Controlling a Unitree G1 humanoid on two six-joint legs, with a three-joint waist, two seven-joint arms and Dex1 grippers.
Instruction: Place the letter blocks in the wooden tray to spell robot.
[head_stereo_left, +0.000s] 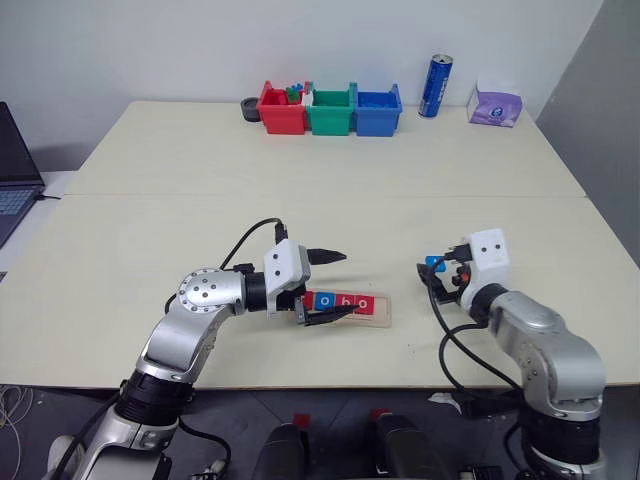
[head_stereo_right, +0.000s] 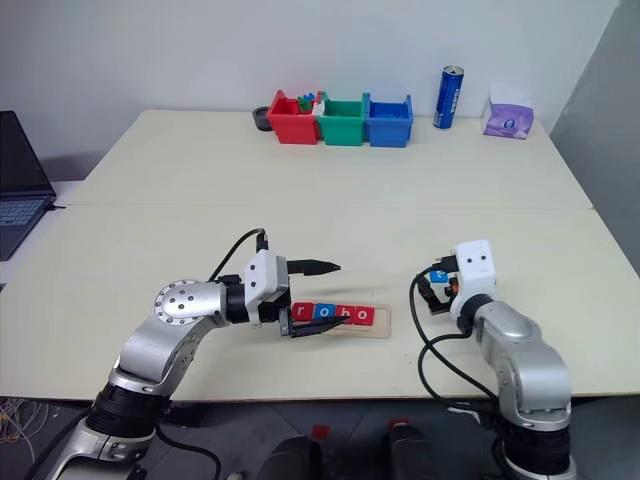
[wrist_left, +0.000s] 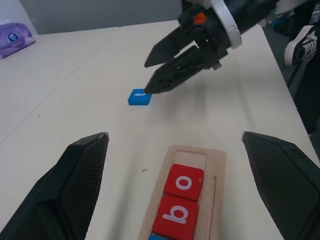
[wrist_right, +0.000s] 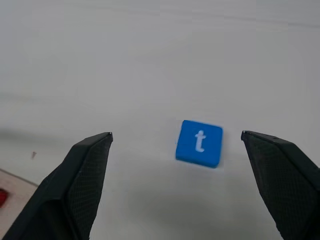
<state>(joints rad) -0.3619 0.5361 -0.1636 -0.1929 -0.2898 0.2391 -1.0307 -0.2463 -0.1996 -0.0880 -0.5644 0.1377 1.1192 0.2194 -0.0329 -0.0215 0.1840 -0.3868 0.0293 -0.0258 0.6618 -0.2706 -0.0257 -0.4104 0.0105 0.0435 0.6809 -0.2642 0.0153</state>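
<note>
The wooden tray (head_stereo_left: 383, 312) lies near the table's front edge. Four letter blocks sit in it: r (head_stereo_right: 301, 312), blue o (head_stereo_right: 322, 312), red b (wrist_left: 176, 215) and red o (wrist_left: 184, 182). The tray's right end slot is bare. My left gripper (head_stereo_left: 332, 286) is open, one finger on each side of the tray's left end. A blue t block (wrist_right: 199, 143) lies flat on the table to the right of the tray. My right gripper (wrist_right: 176, 134) is open above the table, to the right and front of it, and the block lies beyond and below the fingertips.
Red (head_stereo_left: 282, 110), green (head_stereo_left: 331, 110) and blue (head_stereo_left: 378, 110) bins stand at the table's back edge. Beside them are a blue can (head_stereo_left: 436, 86) and a purple tissue pack (head_stereo_left: 495, 105). A laptop (head_stereo_left: 15, 170) sits at the far left.
</note>
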